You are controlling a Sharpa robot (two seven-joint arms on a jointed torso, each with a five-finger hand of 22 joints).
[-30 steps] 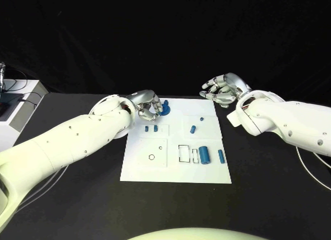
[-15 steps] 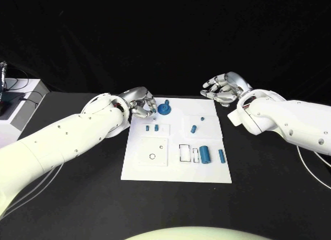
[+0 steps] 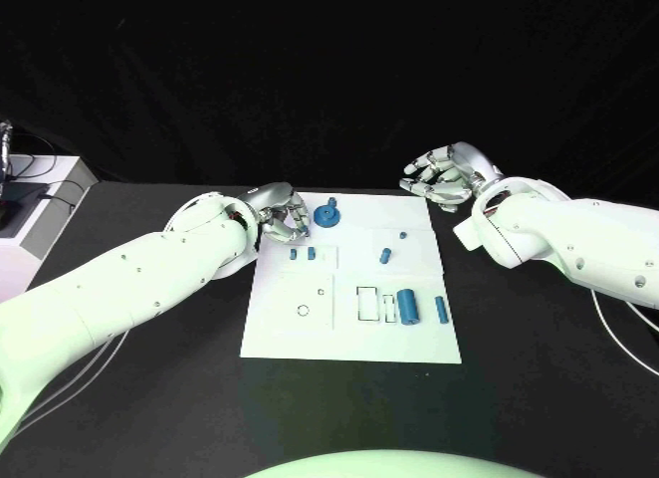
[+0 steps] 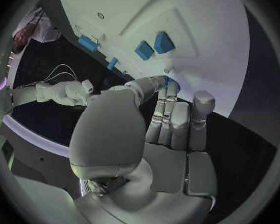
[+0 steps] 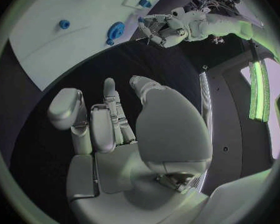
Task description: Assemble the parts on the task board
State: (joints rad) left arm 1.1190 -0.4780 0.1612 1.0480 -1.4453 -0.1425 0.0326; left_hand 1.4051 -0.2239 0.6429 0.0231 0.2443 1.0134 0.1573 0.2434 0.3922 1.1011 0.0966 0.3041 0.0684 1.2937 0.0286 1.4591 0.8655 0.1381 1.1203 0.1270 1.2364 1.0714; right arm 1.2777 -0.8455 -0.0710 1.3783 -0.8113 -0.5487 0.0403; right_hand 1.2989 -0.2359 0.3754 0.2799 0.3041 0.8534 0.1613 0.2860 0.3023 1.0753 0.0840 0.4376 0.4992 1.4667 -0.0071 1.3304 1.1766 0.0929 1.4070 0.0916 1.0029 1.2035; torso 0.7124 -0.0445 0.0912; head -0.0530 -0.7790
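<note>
The white task board (image 3: pixel 351 334) lies mid-table. A blue gear-like part (image 3: pixel 329 214) stands at its far left corner, also seen in the right wrist view (image 5: pixel 115 31). My left hand (image 3: pixel 280 212) hovers just left of that part, a small gap between them, fingers bent downward and holding a small blue piece at the tips; the right wrist view shows it (image 5: pixel 162 29) apart from the part. Two small blue pieces (image 3: pixel 301 255) sit nearer, with more blue pieces (image 3: pixel 385 257) and a large cylinder (image 3: pixel 409 305) to the right. My right hand (image 3: pixel 445 177) hangs empty beyond the board's far right corner.
A white box (image 3: pixel 36 214) with cables and dark equipment stands at the table's far left. Black table (image 3: pixel 143 398) surrounds the board. Outlined empty slots (image 3: pixel 365 305) lie beside the large cylinder, and a ring mark (image 3: pixel 301 312) lies on the board's left half.
My left hand, which covered the blue gear-like part a second ago, has drawn back to the left and left the part standing on the board. The right hand has stayed put.
</note>
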